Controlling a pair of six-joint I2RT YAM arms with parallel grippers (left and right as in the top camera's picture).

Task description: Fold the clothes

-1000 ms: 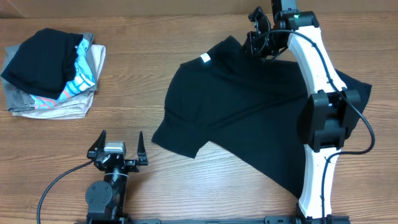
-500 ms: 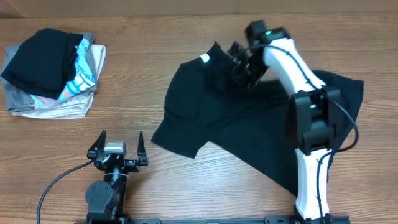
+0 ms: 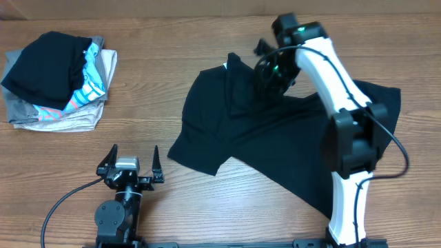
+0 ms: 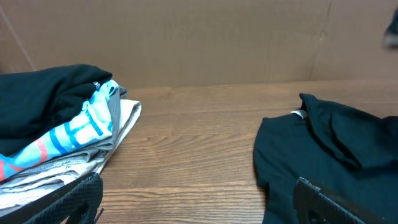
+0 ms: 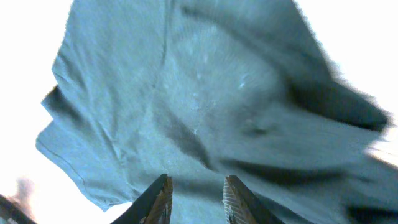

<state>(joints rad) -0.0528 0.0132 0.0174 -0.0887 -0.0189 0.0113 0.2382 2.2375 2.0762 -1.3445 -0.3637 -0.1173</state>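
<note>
**Swung leftward: right gripper [image 3: 270, 69] over the black T-shirt [image 3: 275, 148], jaws parted**

Compared with 1 second ago, the right arm [image 3: 337, 89] is found swung from the shirt's far edge toward the collar. A flap of cloth has been drawn along with it and now stands as a raised fold beside the neck. The shirt's right-hand edge is pulled slightly inward.

The wooden table [image 3: 207, 207] is seen across the whole overhead view. The black T-shirt is spread on its centre and right, partly crumpled, with 1 sleeve pointed toward the near edge. The white right arm is stretched over the shirt from the near side.

A pile of folded garments [image 3: 55, 83] is set at the far left, well apart from the shirt. It is made up of grey, turquoise-patterned and black pieces.

The left gripper [image 3: 133, 160] is parked near the front edge with its 2 fingers spread wide and nothing between them. In the right wrist view, the right gripper's 2 fingertips [image 5: 158, 199] are held a little apart above the fabric, and no cloth is seen pinched between them.

The small white label [image 4: 298, 114] is glimpsed at the neck, just beside the raised fold.
</note>
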